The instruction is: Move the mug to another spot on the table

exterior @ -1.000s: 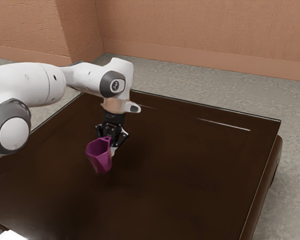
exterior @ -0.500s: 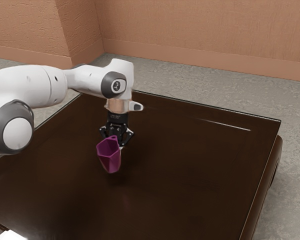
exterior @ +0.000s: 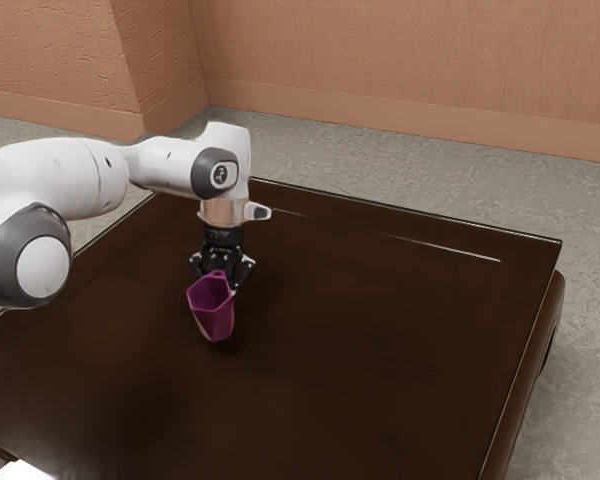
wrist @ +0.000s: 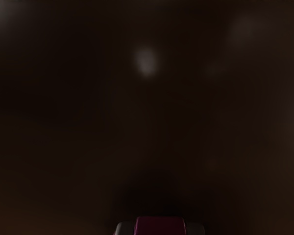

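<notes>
Claw (exterior: 220, 272) is closed on the handle of the purple mug (exterior: 212, 308), one finger on each side of the handle. The mug hangs tilted, low over the dark bench (exterior: 380, 340); contact with the surface cannot be told. In the exterior view, bare surface runs from 2 to 5 o'clock of the mug. The bench's far edge lies at 12 o'clock.

Your arm (exterior: 80, 185) wears smooth white rounded shells. A grey round cap (exterior: 25, 262) closes its thick part at the exterior view's left. Above the black two-finger gripper (exterior: 220, 274) you find a pale collar (exterior: 225, 210) and a dark grey disc (exterior: 218, 173) with a small light mark.
</notes>
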{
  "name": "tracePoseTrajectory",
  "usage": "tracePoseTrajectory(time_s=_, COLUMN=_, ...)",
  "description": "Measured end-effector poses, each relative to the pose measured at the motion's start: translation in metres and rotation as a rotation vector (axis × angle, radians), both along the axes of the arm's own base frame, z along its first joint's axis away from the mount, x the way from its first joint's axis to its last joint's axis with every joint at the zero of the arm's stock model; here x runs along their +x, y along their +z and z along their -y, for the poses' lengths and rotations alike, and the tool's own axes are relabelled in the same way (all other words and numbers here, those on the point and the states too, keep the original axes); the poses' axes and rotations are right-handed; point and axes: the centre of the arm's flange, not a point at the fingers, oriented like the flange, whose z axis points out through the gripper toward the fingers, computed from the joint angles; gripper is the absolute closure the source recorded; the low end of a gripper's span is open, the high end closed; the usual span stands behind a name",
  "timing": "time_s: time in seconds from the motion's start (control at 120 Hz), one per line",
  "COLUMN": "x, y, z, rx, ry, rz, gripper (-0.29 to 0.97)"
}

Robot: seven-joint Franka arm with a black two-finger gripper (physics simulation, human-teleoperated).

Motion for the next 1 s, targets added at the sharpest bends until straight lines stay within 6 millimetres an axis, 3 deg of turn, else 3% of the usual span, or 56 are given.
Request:
tracePoseTrajectory(time_s=0.225, x=0.000, y=-0.008, z=0.002, rx=-0.004, ry=0.004, rz=0.001, gripper=0.78)
tracePoseTrajectory(time_s=0.433, x=0.001, y=-0.006, z=0.005, rx=-0.045, ry=0.031, rz=0.011, gripper=0.34)
tracePoseTrajectory(time_s=0.625, x=0.009, y=0.016, z=0.006, rx=-0.051, ry=0.036, rz=0.075, gripper=0.14)
tracePoseTrajectory(time_s=0.708, x=0.013, y=0.047, z=0.004, rx=-0.041, ry=0.036, rz=0.131, gripper=0.09)
tracePoseTrajectory(time_s=0.792, x=0.007, y=0.104, z=0.005, rx=-0.021, ry=0.030, rz=0.207, gripper=0.06)
tracePoseTrajectory(time_s=0.842, x=-0.006, y=0.142, z=0.003, rx=0.003, ry=0.031, rz=0.246, gripper=0.05)
tracePoseTrajectory(time_s=0.933, x=-0.051, y=0.221, z=0.003, rx=0.052, ry=0.021, rz=0.325, gripper=0.03)
tracePoseTrajectory(time_s=1.0, x=-0.075, y=0.261, z=0.008, rx=0.084, ry=-0.021, rz=0.373, gripper=0.02)
